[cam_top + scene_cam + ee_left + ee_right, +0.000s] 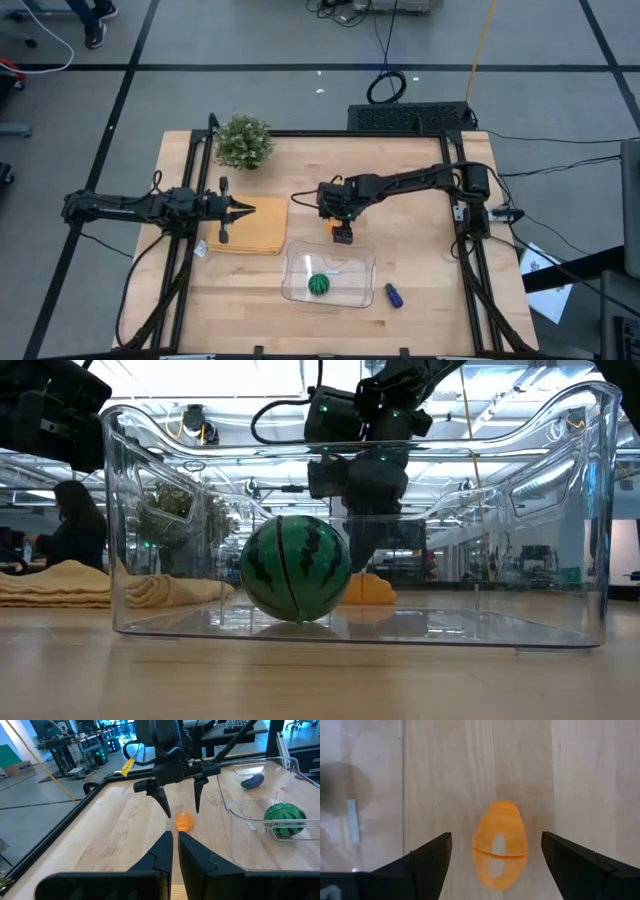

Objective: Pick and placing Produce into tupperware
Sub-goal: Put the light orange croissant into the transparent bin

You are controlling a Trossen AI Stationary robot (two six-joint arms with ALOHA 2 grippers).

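The orange oval (500, 845) lies on the bare wood just beyond the far side of the clear tupperware (350, 262). My right gripper (496, 837) hangs over it, pointing steeply down and open, with one finger on each side of the piece and neither touching it. The green striped ball (318, 285) rests on the tupperware's floor. The blue-purple piece (393, 295) lies on the table to the right of the container. My left gripper (175, 837) waits shut and level over the tan pad (255, 235) at the left.
A leafy potted plant (243, 140) stands at the far left corner. The tan pad lies left of the tupperware. Bare wood stretches between the container and the table's far edge. Black frame rails run along both sides of the table.
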